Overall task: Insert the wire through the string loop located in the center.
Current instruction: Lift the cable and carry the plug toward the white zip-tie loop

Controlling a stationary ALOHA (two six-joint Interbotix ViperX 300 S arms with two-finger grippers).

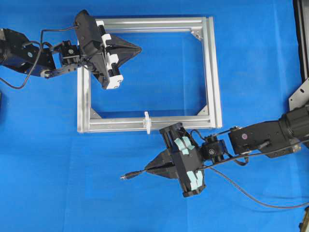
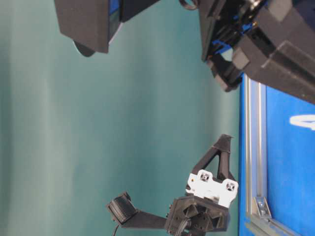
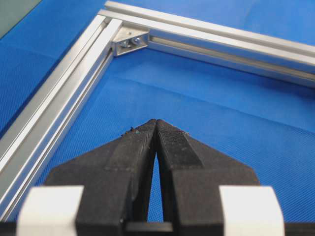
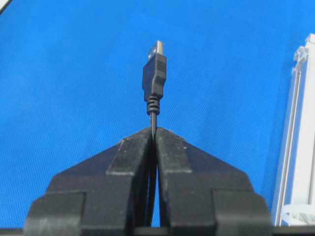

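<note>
The wire [image 1: 126, 176] is a thin dark cable ending in a small plug with a metal tip. My right gripper [image 1: 146, 169] is shut on it just behind the plug, below the frame's near rail. In the right wrist view the plug [image 4: 154, 73] sticks out past the closed right gripper [image 4: 154, 130] over blue cloth. The string loop [image 1: 147, 122] is a tiny white upright piece on the middle of that near rail, just above the right gripper. My left gripper [image 1: 140, 48] is shut on nothing inside the frame's top left part, seen closed [image 3: 156, 123] in its wrist view.
The silver aluminium frame [image 1: 212, 72] lies flat on the blue cloth, with corner brackets [image 3: 130, 42] inside its corners. The wire's slack [image 1: 251, 195] trails off to the lower right. A frame rail [image 4: 293, 147] runs along the right wrist view's right side.
</note>
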